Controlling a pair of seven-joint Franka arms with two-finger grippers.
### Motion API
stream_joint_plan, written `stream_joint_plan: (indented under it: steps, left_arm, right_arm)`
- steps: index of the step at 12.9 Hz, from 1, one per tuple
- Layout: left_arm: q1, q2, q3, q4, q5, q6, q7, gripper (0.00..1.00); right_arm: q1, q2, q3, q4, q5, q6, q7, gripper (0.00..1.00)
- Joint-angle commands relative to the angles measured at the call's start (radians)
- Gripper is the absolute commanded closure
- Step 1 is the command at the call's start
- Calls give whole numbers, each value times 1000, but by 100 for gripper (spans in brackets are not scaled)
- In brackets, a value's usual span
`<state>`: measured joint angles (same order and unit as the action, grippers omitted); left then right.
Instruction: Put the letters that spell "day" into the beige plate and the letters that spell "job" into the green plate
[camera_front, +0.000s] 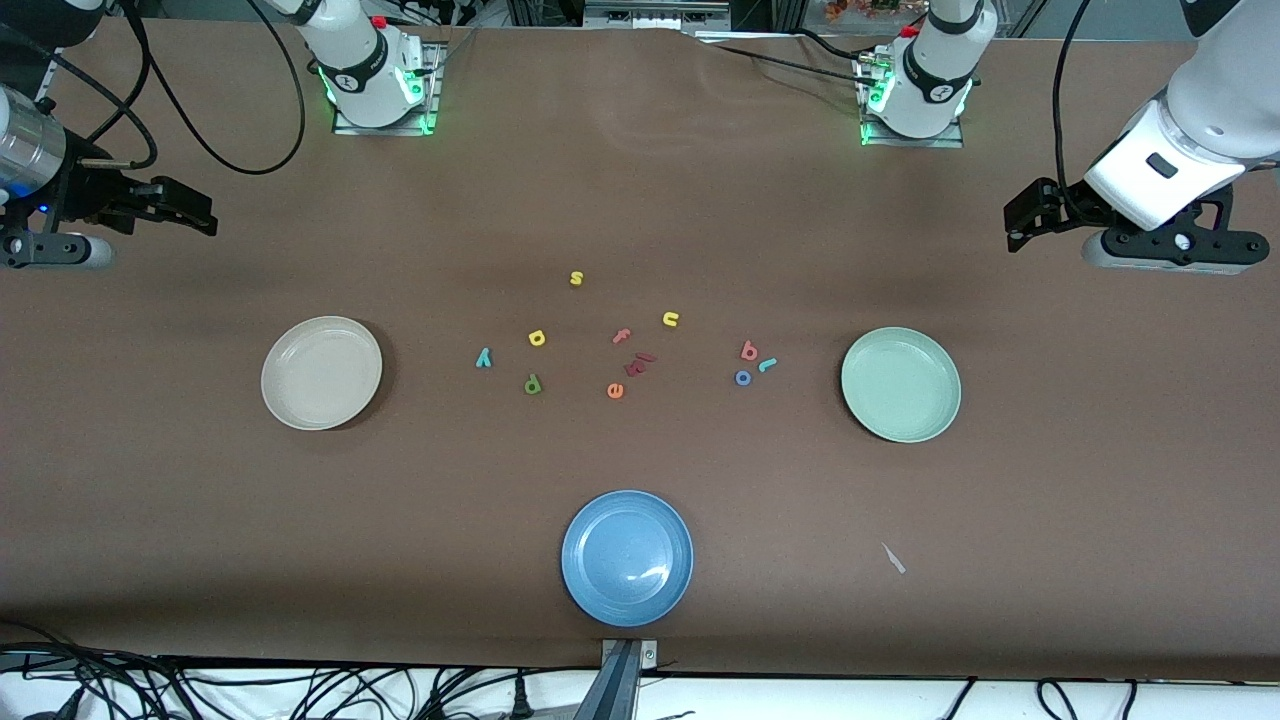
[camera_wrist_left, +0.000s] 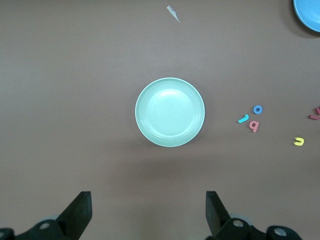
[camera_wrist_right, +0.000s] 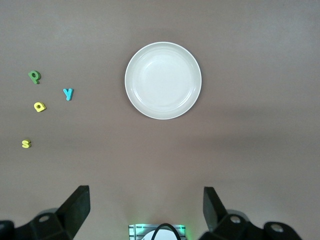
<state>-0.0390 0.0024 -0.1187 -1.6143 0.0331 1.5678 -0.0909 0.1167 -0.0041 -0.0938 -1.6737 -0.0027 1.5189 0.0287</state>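
The beige plate and the green plate lie empty toward opposite table ends. Near the beige plate lie the yellow a, dark green d and teal y. Close to the green plate sit the pink b, teal j and blue o. My left gripper hangs open above its table end, and my right gripper does the same at the other end; both hold nothing.
A blue plate lies nearest the front camera. Stray letters sit mid-table: yellow s, yellow u, pink f, orange e and dark red pieces. A small pale scrap lies beside the blue plate.
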Motion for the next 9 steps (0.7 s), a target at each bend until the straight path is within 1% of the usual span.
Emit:
stream_joint_plan:
  steps: [1,9]
  left_arm:
    - [-1,-9,4,11,-5,-15,23,0]
    - [1,-9,4,10,-4,-15,25,0]
  right_arm:
    - [-6,15,-3,28,18,-9,-20,0]
    - [-6,15,-3,28,12,-9,-20,0]
